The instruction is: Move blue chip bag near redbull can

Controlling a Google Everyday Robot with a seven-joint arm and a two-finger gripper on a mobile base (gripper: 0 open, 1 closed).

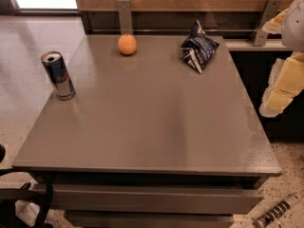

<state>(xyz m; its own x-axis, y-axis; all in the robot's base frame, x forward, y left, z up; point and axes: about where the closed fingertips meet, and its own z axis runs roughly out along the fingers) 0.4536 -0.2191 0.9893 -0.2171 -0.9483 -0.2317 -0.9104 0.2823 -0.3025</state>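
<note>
The blue chip bag [198,52] is a crumpled dark navy foil bag with white lettering, lying at the far right of the grey table [152,122]. The redbull can [58,75] stands upright near the table's left edge, blue and silver with a silver top. My gripper [283,84] shows as pale yellow and white parts at the right edge of the camera view, off the table's right side. It is to the right of the bag and a little nearer to me, and it touches nothing.
An orange [127,44] sits at the far middle of the table, between can and bag. A wooden wall with metal brackets [124,13] runs behind the table. A dark counter [266,118] lies to the right. Speckled floor surrounds the table.
</note>
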